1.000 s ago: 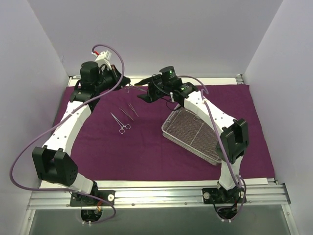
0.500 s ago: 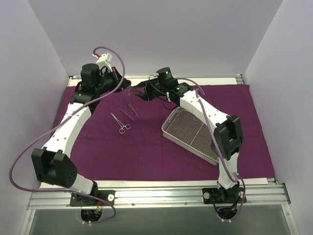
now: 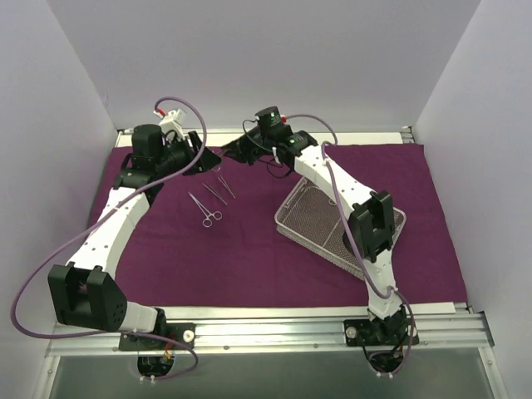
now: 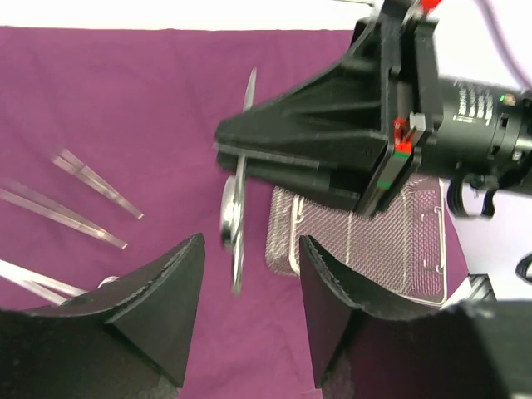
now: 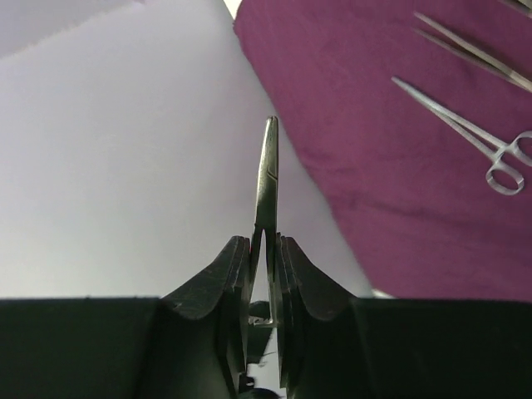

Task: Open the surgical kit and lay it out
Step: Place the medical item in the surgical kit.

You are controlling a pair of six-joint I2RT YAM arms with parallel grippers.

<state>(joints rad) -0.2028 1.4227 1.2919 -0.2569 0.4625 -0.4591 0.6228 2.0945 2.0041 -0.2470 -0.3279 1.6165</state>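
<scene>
The dark purple cloth wrap [image 3: 249, 258] lies spread flat over the table. The silver wire-mesh tray [image 3: 332, 224] sits on it right of centre, also seen as the tray [image 4: 399, 241]. My right gripper [image 3: 227, 151] is at the back left and is shut on a thin silver forceps [image 5: 268, 191], which stands up between its fingers [image 5: 237, 266]. In the left wrist view that forceps [image 4: 237, 216] hangs just beyond my left gripper [image 4: 249, 278], whose jaws stand open and apart from it. In the top view the left gripper [image 3: 199, 155] faces the right one closely.
Another ring-handled forceps [image 3: 205, 209] and a pair of tweezers [image 3: 220, 188] lie on the cloth in front of the grippers, the same forceps [image 5: 465, 133] showing in the right wrist view. White walls enclose the table on three sides.
The right gripper moved left to meet the left gripper and shut on the forceps. The left gripper, shut before, has opened and let go of it.
</scene>
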